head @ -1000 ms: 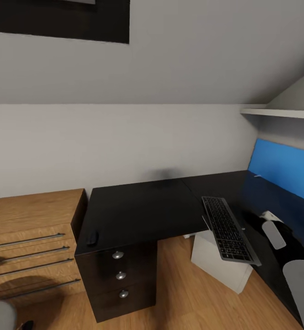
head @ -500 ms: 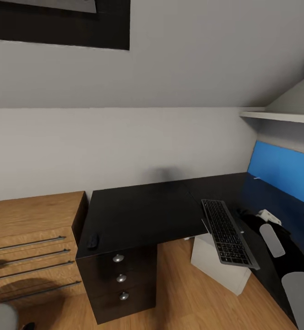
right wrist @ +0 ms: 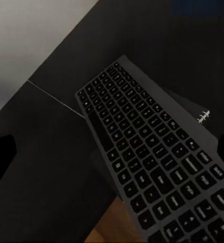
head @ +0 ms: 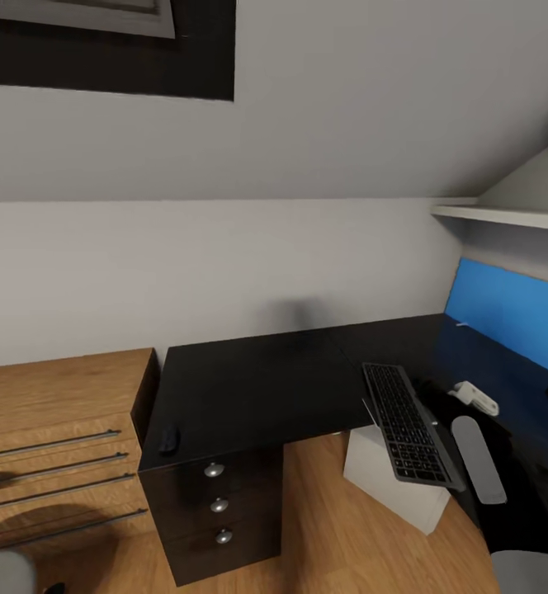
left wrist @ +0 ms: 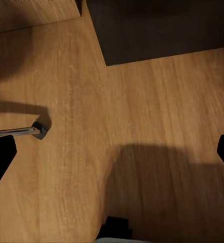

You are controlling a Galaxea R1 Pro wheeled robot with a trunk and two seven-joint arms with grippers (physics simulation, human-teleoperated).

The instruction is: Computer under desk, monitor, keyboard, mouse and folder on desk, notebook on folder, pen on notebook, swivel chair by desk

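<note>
Keyboard (right wrist: 157, 162) overhanging desk (head: 257, 388), claws spread

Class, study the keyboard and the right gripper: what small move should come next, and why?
Probably lower the open right gripper onto the keyboard and grip it: its near end seems to jut past the desk edge, above the computer.
</note>
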